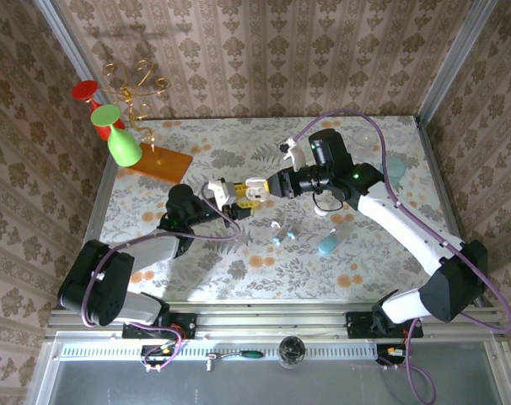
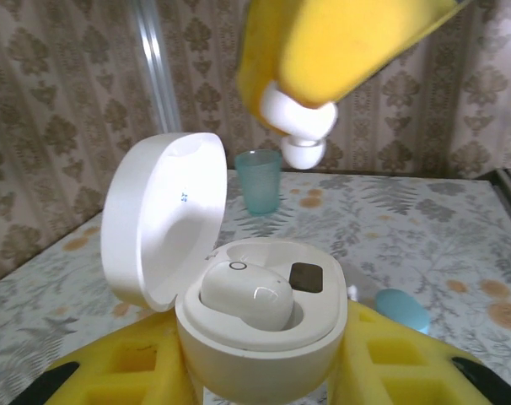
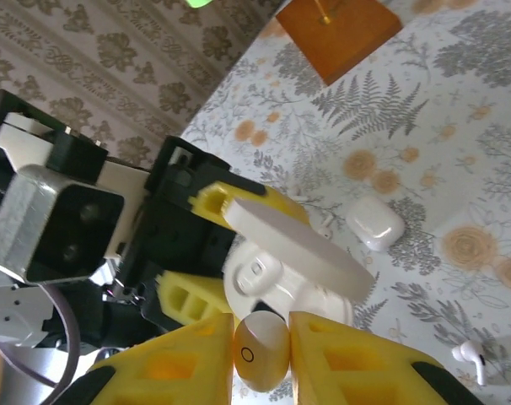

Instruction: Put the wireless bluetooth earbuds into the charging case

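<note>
My left gripper [image 1: 232, 197] is shut on a round white charging case [image 2: 264, 337], held above the table between its yellow fingers [image 2: 112, 371]. The hinged lid [image 2: 163, 224] stands open to the left. One white earbud [image 2: 247, 295] sits in a socket of the case, beside a dark contact patch. My right gripper [image 3: 261, 350] is shut on a second white earbud [image 3: 260, 354] marked with a small ring. That earbud [image 2: 299, 126] hangs a little above the open case, apart from it, and the same case [image 3: 272, 283] lies just beyond the right fingertips.
A closed pillow-shaped white case [image 3: 375, 224] lies on the table. Tiny teal-tipped pieces [image 1: 277, 239] and a light-blue capsule [image 1: 327, 245] lie mid-table. A teal cup [image 1: 396, 166] stands far right; an orange base [image 1: 158, 162] with a green goblet [image 1: 121, 139] stands far left.
</note>
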### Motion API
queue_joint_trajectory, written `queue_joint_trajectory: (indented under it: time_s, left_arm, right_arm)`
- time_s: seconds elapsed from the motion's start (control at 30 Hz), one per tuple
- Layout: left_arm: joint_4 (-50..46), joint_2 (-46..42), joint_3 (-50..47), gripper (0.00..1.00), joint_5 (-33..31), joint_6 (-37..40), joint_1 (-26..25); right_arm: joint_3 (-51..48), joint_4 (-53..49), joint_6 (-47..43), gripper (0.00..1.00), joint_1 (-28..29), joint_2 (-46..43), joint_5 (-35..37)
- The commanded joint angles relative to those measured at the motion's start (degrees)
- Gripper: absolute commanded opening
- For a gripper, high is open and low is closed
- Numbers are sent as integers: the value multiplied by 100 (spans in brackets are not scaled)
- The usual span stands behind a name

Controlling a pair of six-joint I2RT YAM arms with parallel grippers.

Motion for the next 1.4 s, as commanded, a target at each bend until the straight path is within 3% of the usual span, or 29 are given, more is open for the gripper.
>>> queue_joint_trajectory:
  time_s: [0.0, 0.8, 1.37]
  left_arm:
    - [-45, 78, 251, 35, 316, 1, -101]
    - [996, 338, 150, 32, 176, -782, 10]
    - [1120, 309, 107, 32, 294, -840, 44]
  right_arm:
    - [115, 87, 68, 25, 17, 160, -454]
    - [1, -222, -140, 25, 0, 413, 9]
    - [36, -287, -177, 25, -1, 510, 417]
